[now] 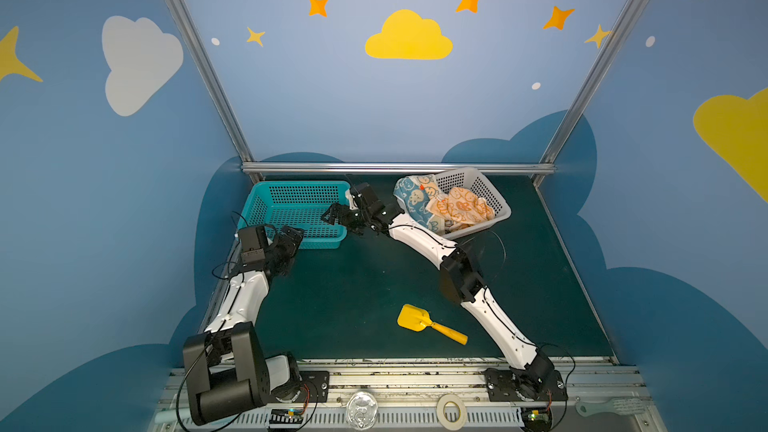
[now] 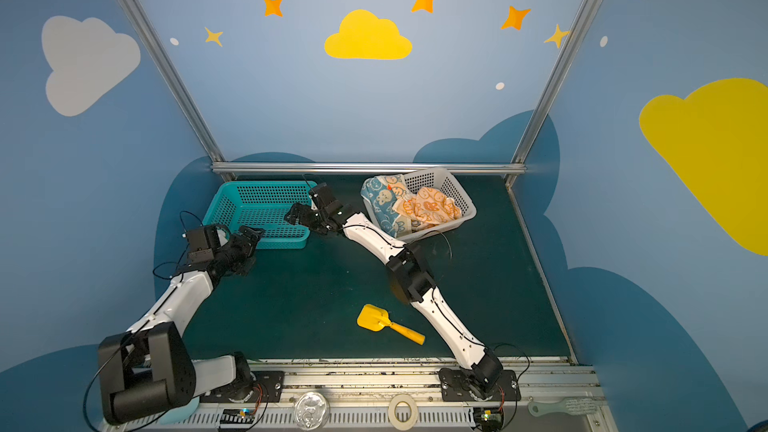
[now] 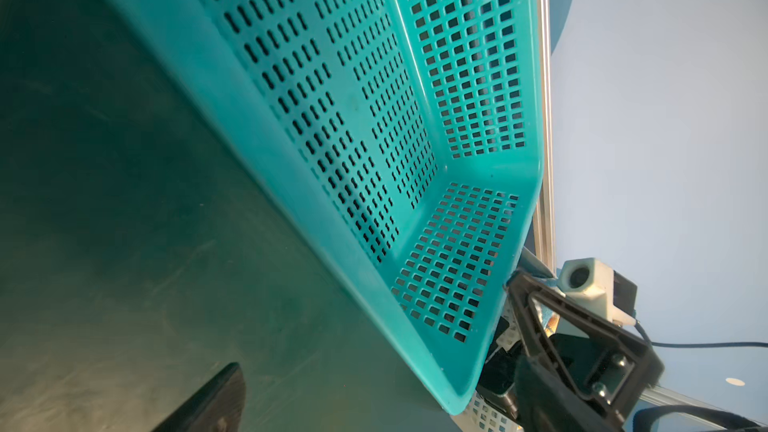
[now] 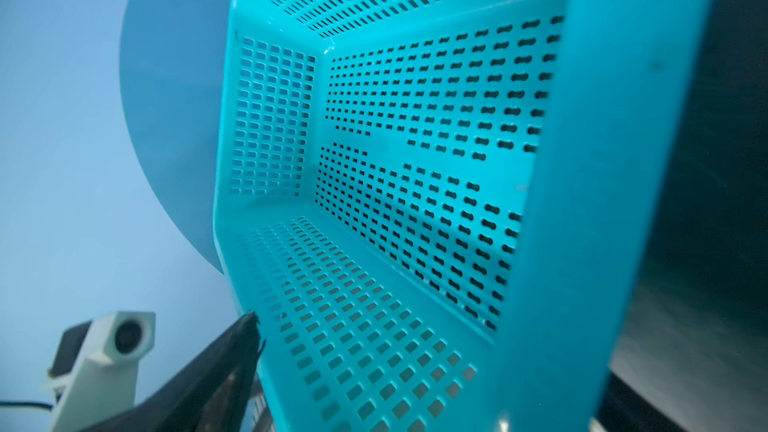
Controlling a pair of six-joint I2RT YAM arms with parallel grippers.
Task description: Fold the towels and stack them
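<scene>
A smooth yellow plastic scoop (image 1: 415,320) lies nearest. Beyond it the left gripper (image 1: 292,248) and right gripper (image 1: 334,218), both with jaws apart, sit at either end of a perforated teal basket (image 1: 291,189). At the far right the towels (image 1: 451,206), soft and crumpled, rabbit-printed in blue and orange on cream, fill a white basket (image 1: 478,184).

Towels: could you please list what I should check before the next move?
1. Sight of towels: ok, heaped unfolded in the white basket.
2. State of left gripper: ok, open and empty.
3. State of right gripper: ok, open and empty.
4. Right gripper clear of the teal basket: cannot tell, it sits right at the rim.
5. Room on the mat for folding: not ok, a shovel lies near its front.
</scene>
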